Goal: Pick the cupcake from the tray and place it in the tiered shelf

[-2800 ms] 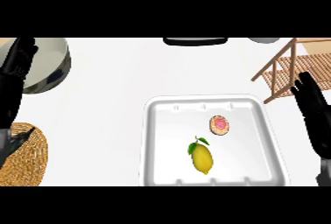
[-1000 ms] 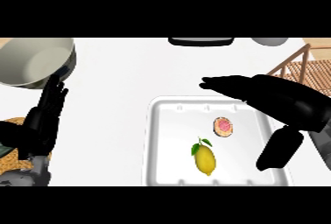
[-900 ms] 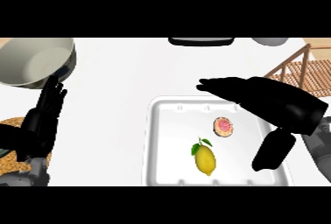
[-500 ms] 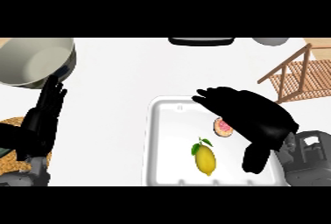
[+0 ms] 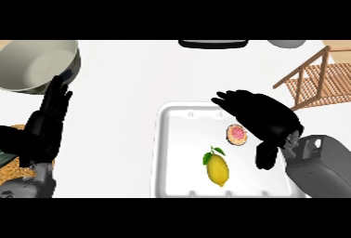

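Observation:
The cupcake [image 5: 237, 134], small with pink frosting, lies in the white tray [image 5: 179, 153] toward its right side. My right hand [image 5: 264, 118] hovers over the tray's right half, fingers spread and reaching past the cupcake's upper right, thumb hanging down at its right; it holds nothing. The wooden tiered shelf [image 5: 316, 80] stands at the right edge, beyond the tray. My left hand [image 5: 49, 118] rests open at the left, fingers pointing up.
A yellow lemon [image 5: 218, 169] with a green leaf lies in the tray below the cupcake. A large grey bowl [image 5: 35, 64] sits at the upper left. A dark item [image 5: 213, 43] and a grey one [image 5: 286, 43] lie at the counter's far edge. A woven mat [image 5: 15, 169] shows at the lower left.
My right hand has swung in from the right and lowered over the tray, coming down beside the cupcake. The view has shifted a little; the left hand has moved lower and further in.

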You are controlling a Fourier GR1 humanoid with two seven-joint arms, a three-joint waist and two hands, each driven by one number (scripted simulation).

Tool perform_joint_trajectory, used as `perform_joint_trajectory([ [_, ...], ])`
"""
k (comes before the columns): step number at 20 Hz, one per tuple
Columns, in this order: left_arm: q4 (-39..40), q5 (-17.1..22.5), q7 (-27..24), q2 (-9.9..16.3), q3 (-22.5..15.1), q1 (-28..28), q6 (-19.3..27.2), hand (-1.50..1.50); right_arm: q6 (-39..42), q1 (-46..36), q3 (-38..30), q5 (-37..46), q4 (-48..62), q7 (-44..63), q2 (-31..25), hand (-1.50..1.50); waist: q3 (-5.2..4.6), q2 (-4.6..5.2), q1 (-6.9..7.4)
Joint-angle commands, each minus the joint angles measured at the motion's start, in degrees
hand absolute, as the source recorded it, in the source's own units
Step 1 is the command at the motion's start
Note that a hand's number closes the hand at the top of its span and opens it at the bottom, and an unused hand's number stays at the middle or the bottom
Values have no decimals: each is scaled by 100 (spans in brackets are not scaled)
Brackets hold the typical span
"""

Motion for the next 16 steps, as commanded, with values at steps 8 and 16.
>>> perform_joint_trajectory([
  [8, 70, -222, -189, -355, 173, 100, -230, 0, -444, 557, -50, 1506, 886, -1221, 515, -150, 0, 2, -6],
  [16, -41, -353, 146, -426, 375, -6, -372, 0, -456, 753, -595, 1905, 1117, -1905, 759, -150, 0, -2, -15],
])
